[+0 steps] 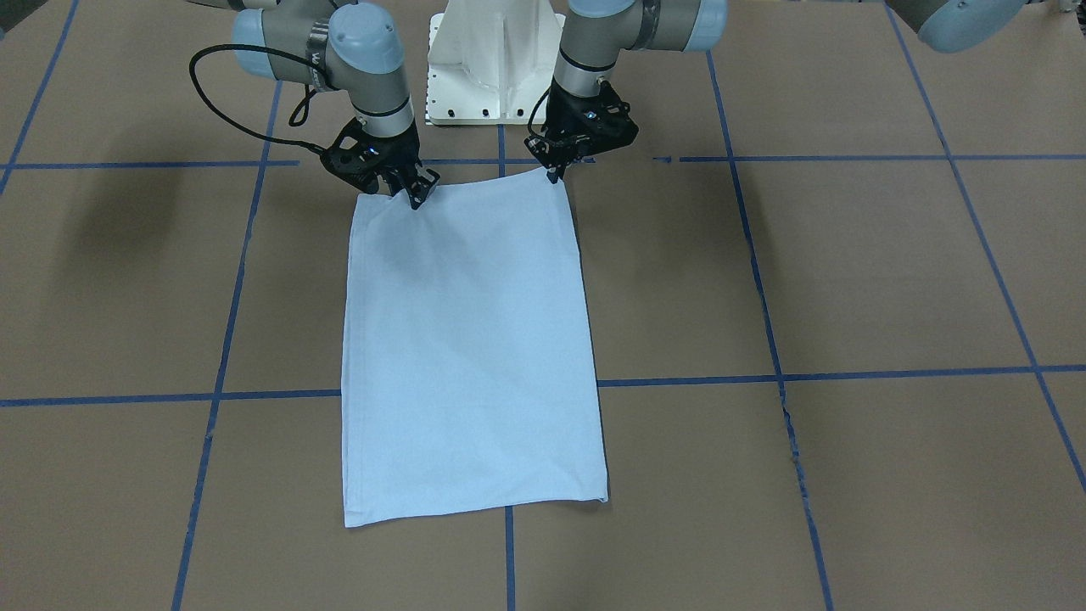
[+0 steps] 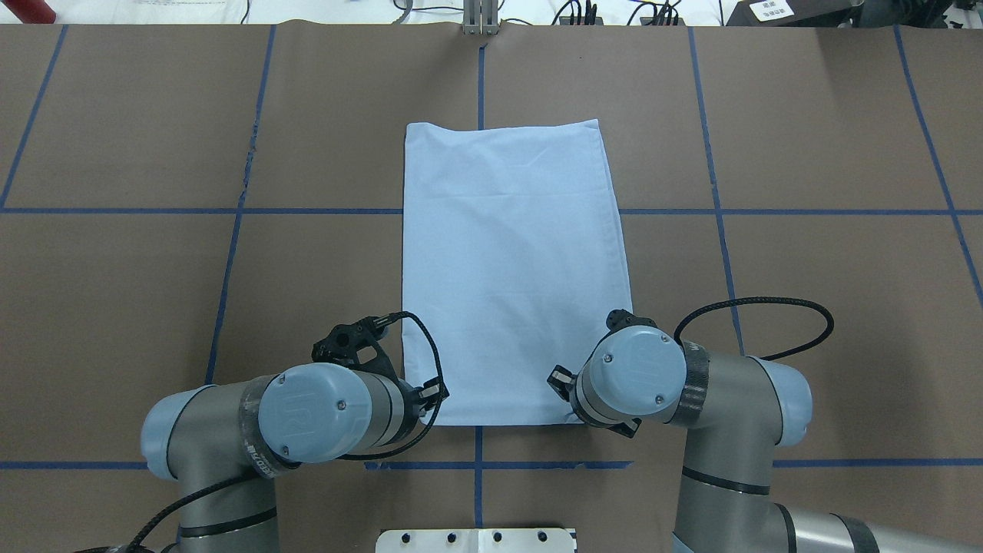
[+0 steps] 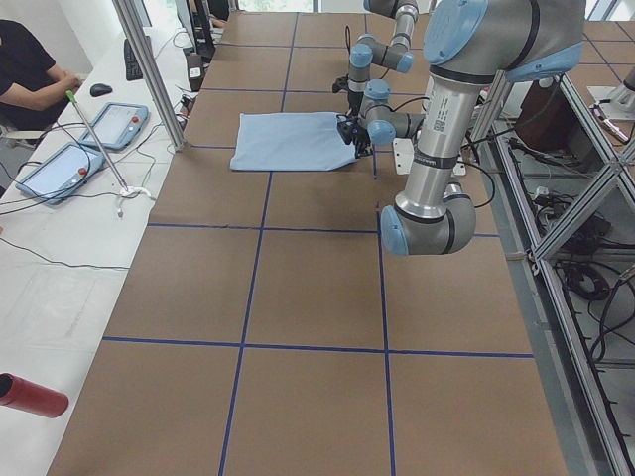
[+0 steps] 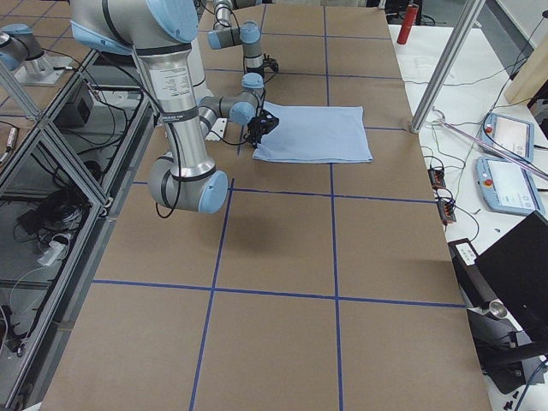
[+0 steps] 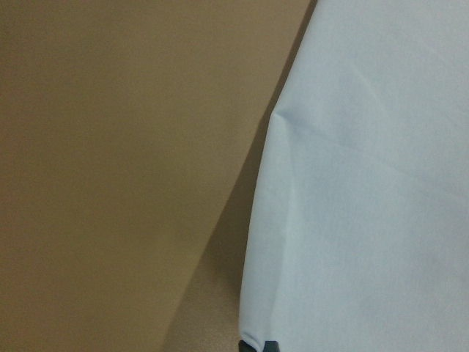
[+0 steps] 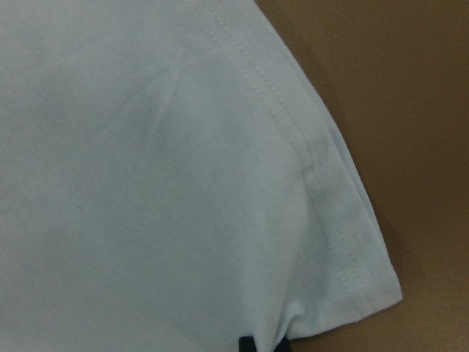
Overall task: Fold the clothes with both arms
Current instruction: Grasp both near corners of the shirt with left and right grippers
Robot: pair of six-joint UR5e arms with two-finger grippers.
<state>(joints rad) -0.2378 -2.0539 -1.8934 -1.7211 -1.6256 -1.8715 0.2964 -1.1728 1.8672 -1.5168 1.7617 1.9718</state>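
The pale light-blue T-shirt point(image 1: 471, 339) lies folded into a long rectangle on the brown table, with the print and collar hidden. It also shows in the overhead view point(image 2: 511, 269). My left gripper point(image 1: 555, 176) is shut on the shirt's corner nearest the robot base, on the right of the front-facing view. My right gripper point(image 1: 417, 198) is closing on the other near corner. The corner in my left gripper is lifted slightly off the table. The left wrist view shows the cloth edge point(image 5: 366, 183) and the right wrist view the stitched hem point(image 6: 146, 183), each running down to a dark fingertip.
The white pedestal base point(image 1: 496, 76) stands just behind the grippers. Blue tape lines point(image 1: 221, 395) grid the brown table. A side bench with tablets point(image 3: 99, 129), a seated person point(image 3: 25, 69) and a red bottle point(image 3: 30, 395) lies beyond the far edge.
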